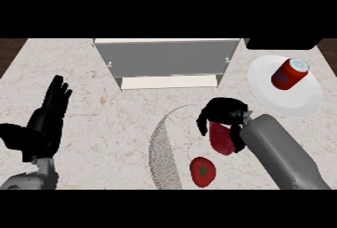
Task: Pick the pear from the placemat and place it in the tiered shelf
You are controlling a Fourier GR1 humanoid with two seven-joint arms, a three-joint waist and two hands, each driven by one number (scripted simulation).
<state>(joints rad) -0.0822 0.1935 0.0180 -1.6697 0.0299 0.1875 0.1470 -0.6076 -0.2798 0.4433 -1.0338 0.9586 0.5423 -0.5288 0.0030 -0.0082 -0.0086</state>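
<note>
Marbled bench (118, 133) carries the white tiered shelf (168, 62) at its far edge, empty as far as shows. Nearer, the grey placemat (164, 156) holds a tomato (203, 171) and the dark red pear (222, 139). Right hand (223, 113) has its fingers curled onto the pear, not yet lifted. Left hand (46, 118) rests flat-fingered by the left edge. Lifting and placing remain.
</note>
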